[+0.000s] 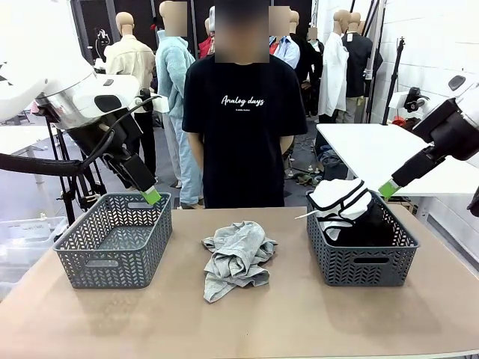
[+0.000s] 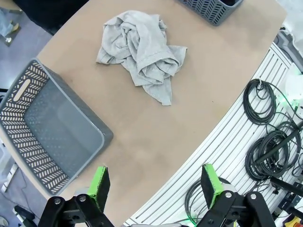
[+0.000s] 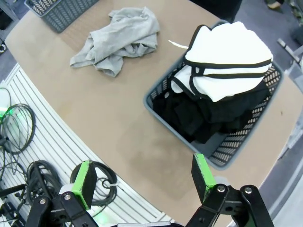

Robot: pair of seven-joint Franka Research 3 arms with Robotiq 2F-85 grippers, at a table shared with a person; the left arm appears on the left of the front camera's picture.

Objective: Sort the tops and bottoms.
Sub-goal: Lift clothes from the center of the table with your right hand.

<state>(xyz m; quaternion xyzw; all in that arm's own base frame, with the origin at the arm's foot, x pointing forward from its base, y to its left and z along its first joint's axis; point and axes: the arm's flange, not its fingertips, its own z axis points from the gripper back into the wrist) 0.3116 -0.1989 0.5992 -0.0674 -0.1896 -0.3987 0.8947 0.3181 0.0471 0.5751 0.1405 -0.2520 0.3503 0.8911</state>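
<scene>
Crumpled grey garment [image 1: 237, 258] on table [image 1: 299, 321] between two grey baskets. Left gripper [image 2: 156, 187] and right gripper [image 3: 142, 179] raised, jaws apart, holding nothing.

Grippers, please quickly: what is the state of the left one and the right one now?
Left gripper: open, fingers apart, holding nothing, above the table edge.
Right gripper: open, fingers apart, holding nothing, above the table edge.

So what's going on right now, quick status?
Left hand and right hand both open, empty, raised. Grey garment lies crumpled mid-table, unsorted. Left basket empty; right basket holds white and black clothes. Nothing in the way.
</scene>
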